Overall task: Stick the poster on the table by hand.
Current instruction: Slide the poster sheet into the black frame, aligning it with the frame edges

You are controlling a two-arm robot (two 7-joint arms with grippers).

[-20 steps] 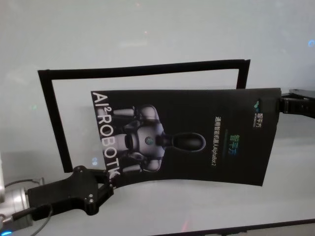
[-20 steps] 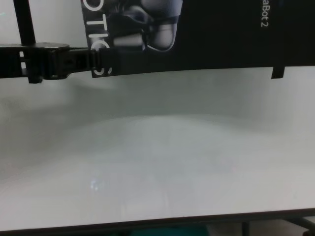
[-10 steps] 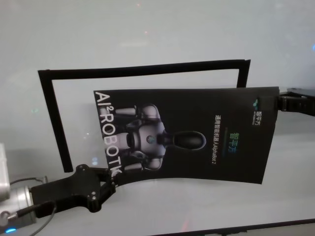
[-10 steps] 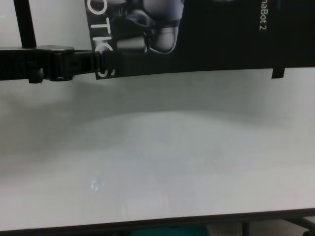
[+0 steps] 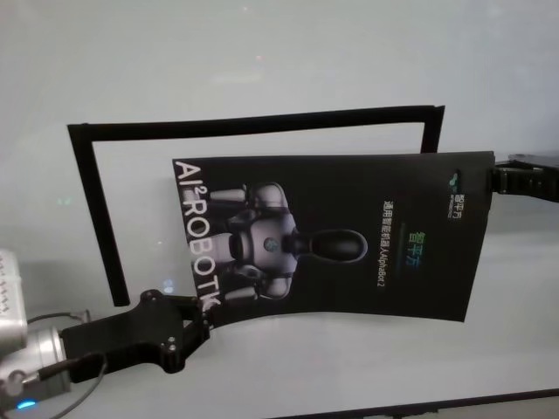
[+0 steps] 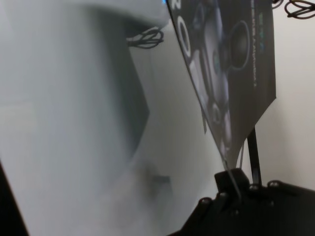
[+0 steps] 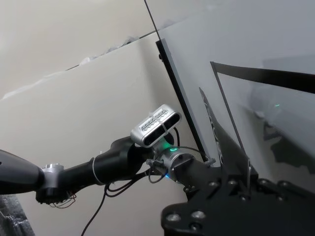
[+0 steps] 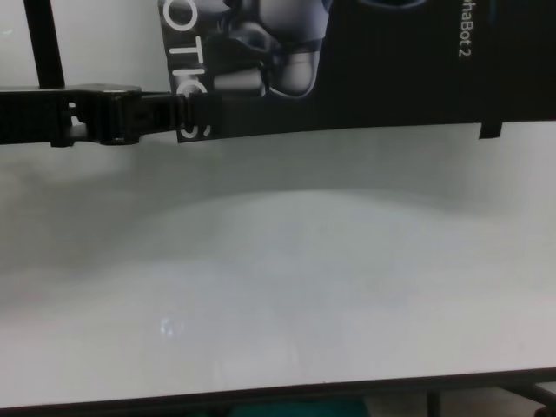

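Note:
The poster [image 5: 349, 236] is a black glossy sheet with a robot picture and white lettering, held bowed a little above the white table [image 5: 262, 52]. My left gripper [image 5: 203, 316] is shut on its near left corner, also seen in the chest view [image 8: 187, 117]. My right gripper [image 5: 496, 180] is shut on its far right corner. The poster's lower part shows in the chest view [image 8: 391, 69]. It shows slanted in the left wrist view [image 6: 231, 73] and edge-on in the right wrist view [image 7: 216, 132].
Black tape strips mark a frame on the table: a far strip [image 5: 262, 122], a left strip [image 5: 92, 218] and a short right strip [image 5: 430, 131]. The right strip's near end shows past the poster's near edge in the chest view. The table's dark front edge [image 8: 278, 395] runs close below.
My left gripper has moved slightly right with the poster's corner, and the poster's left edge has shifted right with it. The right gripper has stayed in place.

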